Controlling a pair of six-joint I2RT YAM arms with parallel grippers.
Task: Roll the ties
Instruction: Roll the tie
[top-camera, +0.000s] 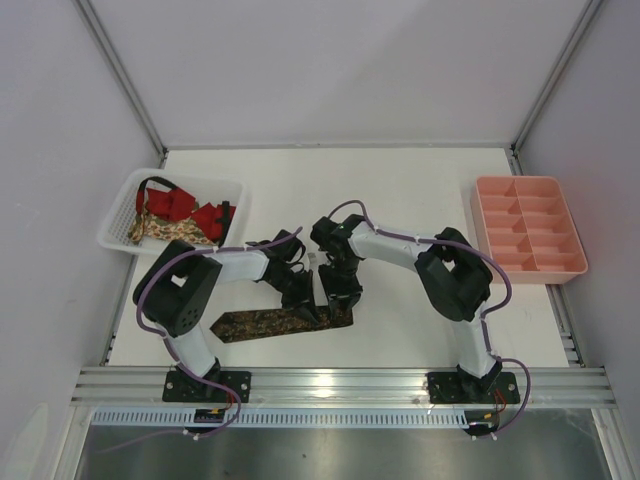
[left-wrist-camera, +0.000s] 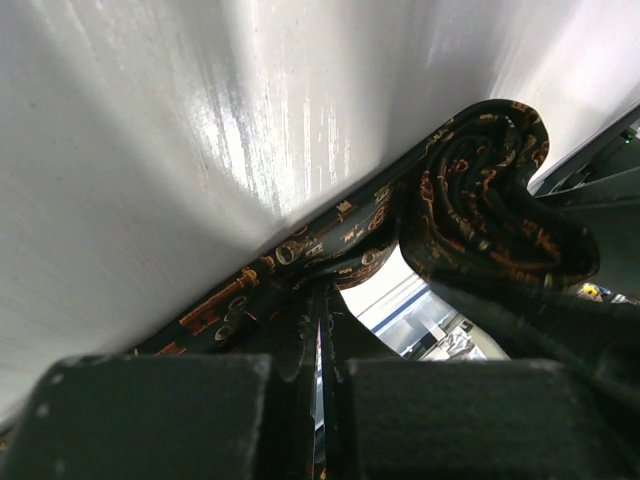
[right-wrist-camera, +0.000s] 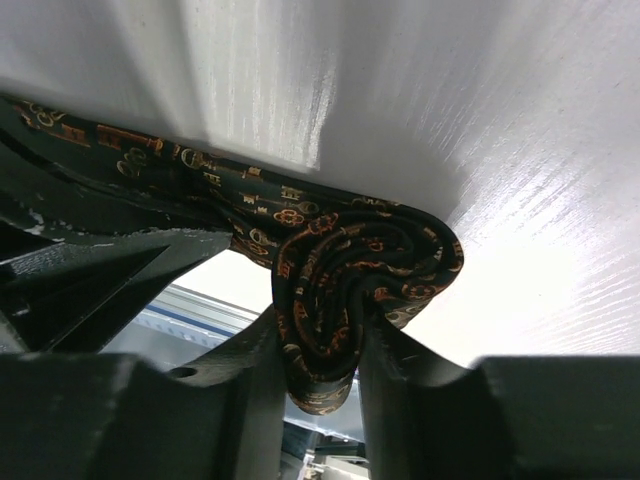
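On the left sits a white plastic lattice basket (top-camera: 115, 208) holding a heap of red and beige floral fabric neckties (top-camera: 180, 215), none of them rolled as far as I can see. Nearer the arms, on the white table (top-camera: 400, 190), lies the dark brown necktie with a reddish-gold pattern (top-camera: 255, 325), its pointed end flat and aimed leftward. The left claw (left-wrist-camera: 320, 310) is pressed together on the flat stretch of that necktie, just beside the coil. Next along, the other end is wound into a loose coil (right-wrist-camera: 345, 270) (a few turns, rather squashed), and the right claw (right-wrist-camera: 320, 375) pinches that coil between its fingers. Far right, a pink plastic compartment tray (top-camera: 530, 272) stands right beside the right arm's elbow. I'd judge the job barely begun. One necktie is partly rolled, with most of its length left to wind. The ones in the basket look untouched, and where finished rolls are meant to go I can only guess.
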